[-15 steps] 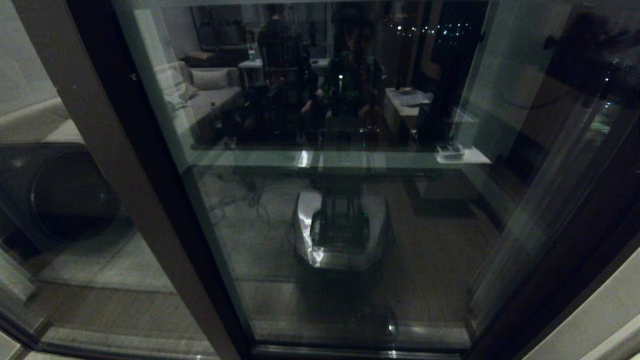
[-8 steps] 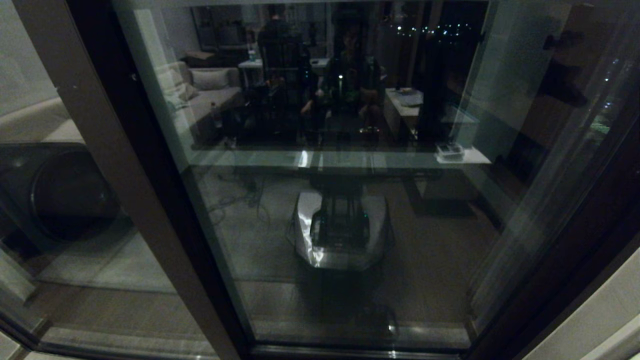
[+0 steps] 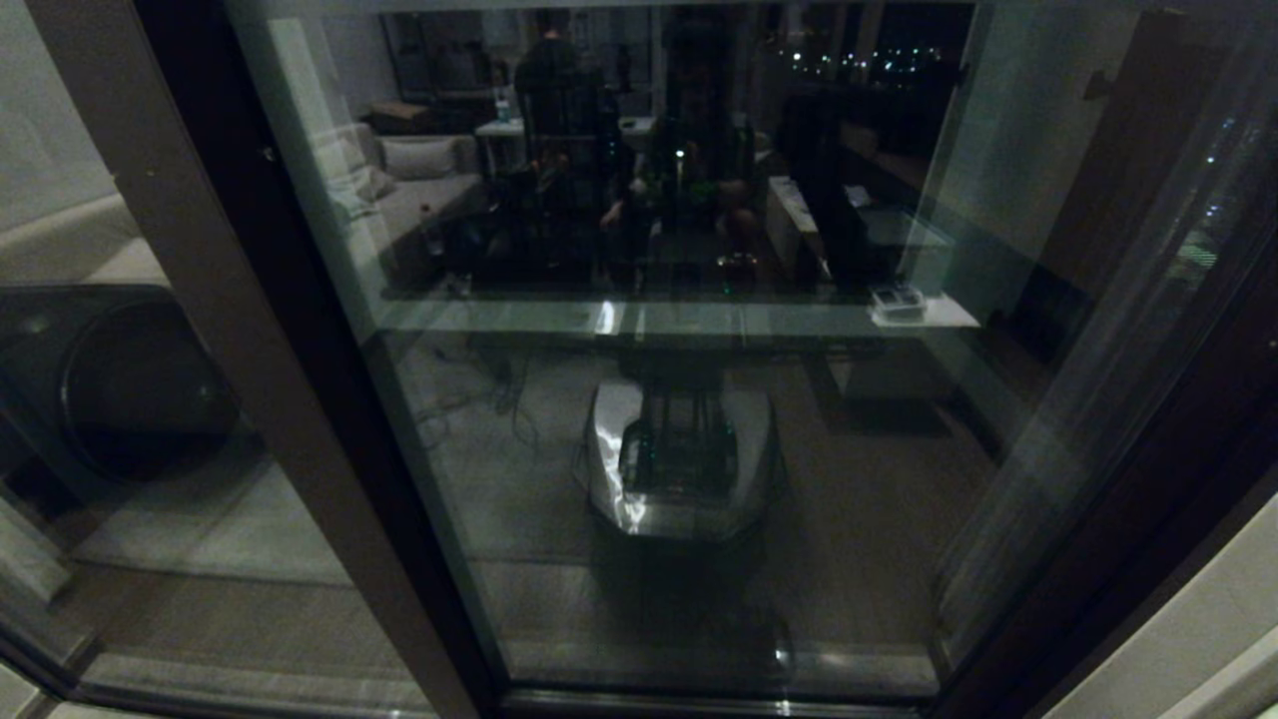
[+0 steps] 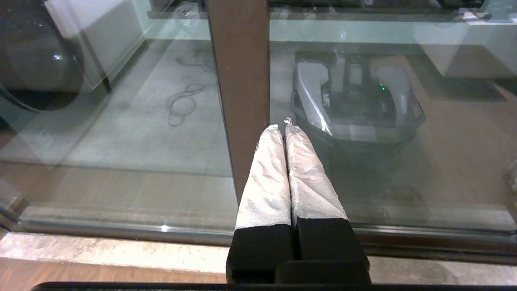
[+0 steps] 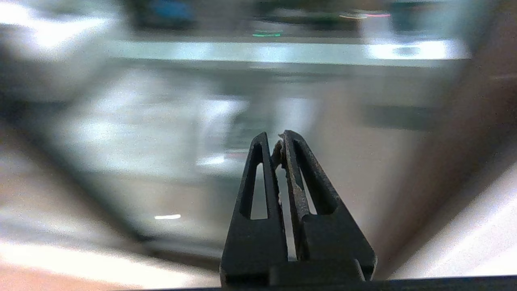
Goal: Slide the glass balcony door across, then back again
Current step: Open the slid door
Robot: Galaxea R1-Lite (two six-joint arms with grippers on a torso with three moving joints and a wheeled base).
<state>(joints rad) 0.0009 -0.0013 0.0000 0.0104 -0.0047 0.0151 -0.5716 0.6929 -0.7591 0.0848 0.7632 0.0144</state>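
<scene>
The glass balcony door [image 3: 699, 479] fills the head view, its pane mirroring the room and my own base. Its dark frame edge [image 3: 1128, 519] runs down the right side; no handle slot shows. My left gripper [image 4: 284, 127] is shut with nothing in it. Its white-wrapped fingers [image 4: 266, 182] point at the glass beside the right edge of a wide plain brown post [image 4: 242, 81]. My right gripper [image 5: 274, 139] is shut and empty, held before blurred glass with a dark brown frame [image 5: 484, 121] to one side. Neither gripper shows in the head view.
The wide brown post [image 3: 200, 300] slants down the left of the head view, with a fixed pane and a dark round appliance [image 3: 130, 389] behind it. The bottom track [image 4: 121, 230] and a pale stone sill [image 4: 101, 252] lie below the glass. A light wall [image 3: 1198, 639] stands at the right.
A dark shape at the upper right of the glass has dropped and left the view. A dark reflection in the middle has shifted left. The door frame has not visibly moved.
</scene>
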